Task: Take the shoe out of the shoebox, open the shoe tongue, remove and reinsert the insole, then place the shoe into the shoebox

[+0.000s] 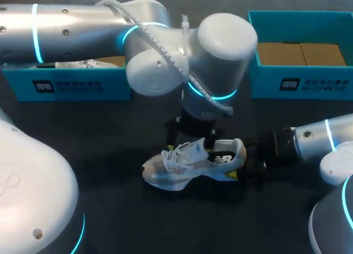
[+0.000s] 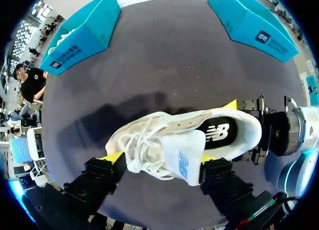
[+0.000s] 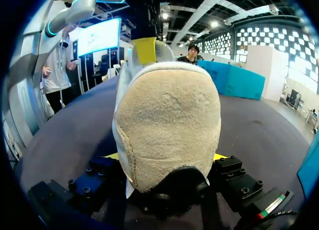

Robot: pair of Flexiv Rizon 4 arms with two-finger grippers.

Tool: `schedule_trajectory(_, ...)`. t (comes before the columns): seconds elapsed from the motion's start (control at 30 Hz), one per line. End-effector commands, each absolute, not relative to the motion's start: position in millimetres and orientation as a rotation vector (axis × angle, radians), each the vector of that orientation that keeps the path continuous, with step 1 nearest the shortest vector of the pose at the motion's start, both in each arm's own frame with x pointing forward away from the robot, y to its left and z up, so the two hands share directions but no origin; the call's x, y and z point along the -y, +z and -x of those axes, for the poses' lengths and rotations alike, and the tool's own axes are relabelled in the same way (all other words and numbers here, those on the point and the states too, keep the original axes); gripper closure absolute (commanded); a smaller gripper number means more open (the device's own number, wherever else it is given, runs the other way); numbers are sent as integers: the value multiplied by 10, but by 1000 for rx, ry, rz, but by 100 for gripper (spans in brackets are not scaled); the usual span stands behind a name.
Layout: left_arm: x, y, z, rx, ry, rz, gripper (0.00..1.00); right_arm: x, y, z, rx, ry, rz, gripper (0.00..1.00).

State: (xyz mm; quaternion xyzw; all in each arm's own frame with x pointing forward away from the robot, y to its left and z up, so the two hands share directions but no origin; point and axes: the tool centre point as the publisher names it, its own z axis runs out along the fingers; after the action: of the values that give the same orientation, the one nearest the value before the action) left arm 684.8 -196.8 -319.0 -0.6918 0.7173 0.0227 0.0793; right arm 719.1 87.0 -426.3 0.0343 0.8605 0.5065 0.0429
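Shoe: the white and beige lace-up shoe (image 1: pixel 187 166) is lying on the dark table (image 1: pixel 83 133), outside both boxes, between the two arms.
Left pincer: the left gripper (image 2: pixel 159 157) is clasping the shoe's middle from above, with a yellow tip pressing on each side.
Right pincer: the right gripper (image 3: pixel 167 157) is clenching the suede heel from both sides.
Shoe markings: the black insole (image 2: pixel 219 132) is showing a white emblem, and the white tongue (image 2: pixel 182 157) is carrying a blue one.
Left box: the left teal cardboard shoebox (image 1: pixel 71 83) is standing at the table's far edge, wearing a dark panel with white print too small to make out.
Right box: the right teal cardboard shoebox (image 1: pixel 300 80) is sitting well apart from it, showing brown cardboard inside and a similar printed panel.
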Motion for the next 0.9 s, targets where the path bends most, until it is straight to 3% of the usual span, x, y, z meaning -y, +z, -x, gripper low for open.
schedule_trajectory(0.03,1864,-3162,-6836,-2174,23,2098,58,-893,-4281,-7196,-2631,1545,-107,100)
schedule_trajectory(0.07,1866,-3162,-6830,-2174,21,2104,64,-893,-4281,-7196,-2631,1545,-107,100)
schedule_trajectory(0.13,1871,-3163,-6825,-2191,17,2101,65,-893,-4281,-7196,-2631,1545,-107,100)
schedule_trajectory(0.17,1878,-3163,-6819,-2191,14,2103,79,-893,-4281,-7196,-2631,1545,-107,100)
schedule_trajectory(0.23,1879,-3163,-6818,-2192,13,2103,83,-893,-4281,-7196,-2631,1545,-107,100)
schedule_trajectory(0.27,1881,-3163,-6817,-2201,6,2108,95,-893,-4281,-7196,-2631,1545,-107,100)
schedule_trajectory(0.3,1883,-3164,-6817,-2204,2,2117,100,-893,-4281,-7196,-2631,1545,-107,100)
schedule_trajectory(0.9,1689,-2897,-6778,-2243,-171,2188,100,-893,-4281,-7196,-2631,1545,-107,100)
